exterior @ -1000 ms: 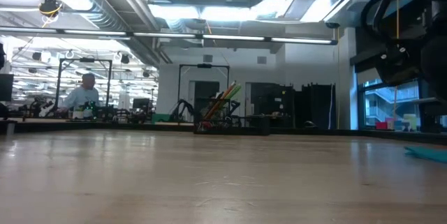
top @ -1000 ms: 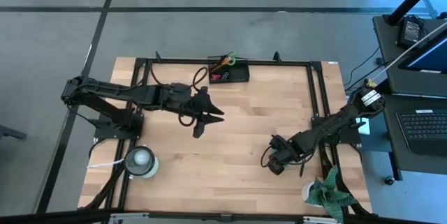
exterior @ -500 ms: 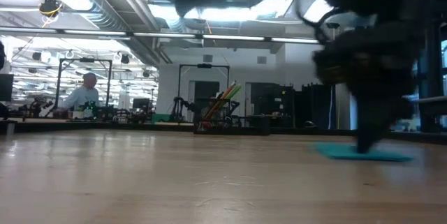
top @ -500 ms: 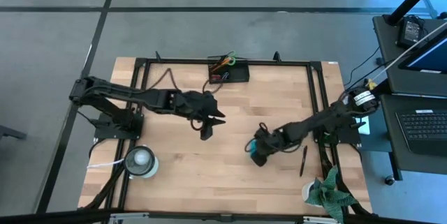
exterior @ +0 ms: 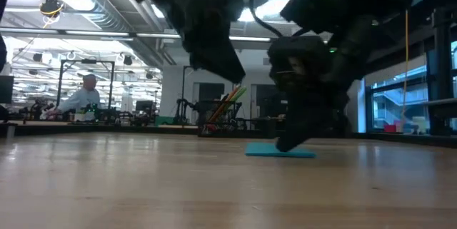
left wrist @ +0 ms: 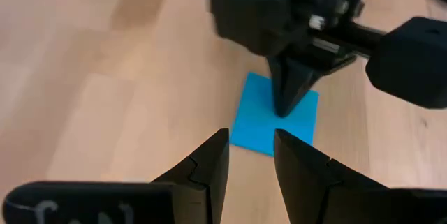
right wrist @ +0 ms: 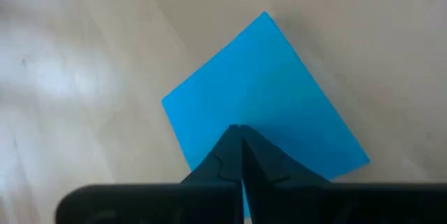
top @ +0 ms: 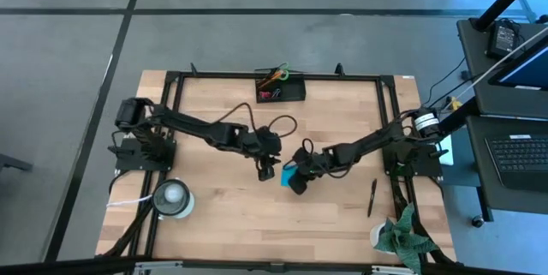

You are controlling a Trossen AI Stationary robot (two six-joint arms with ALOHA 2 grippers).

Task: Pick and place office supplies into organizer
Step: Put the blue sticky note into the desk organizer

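2 grippers (top: 268,172) (top: 295,182) now meet at blue note pad (top: 288,175).

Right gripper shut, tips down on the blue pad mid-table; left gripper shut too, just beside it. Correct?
Not quite. The left gripper is open: the left wrist view shows a clear gap between its fingers as it points at the blue pad. The rest holds: the right gripper is shut, tips on the pad mid-table.

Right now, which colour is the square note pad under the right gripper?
The note pad is plain bright blue, clearest in the right wrist view.
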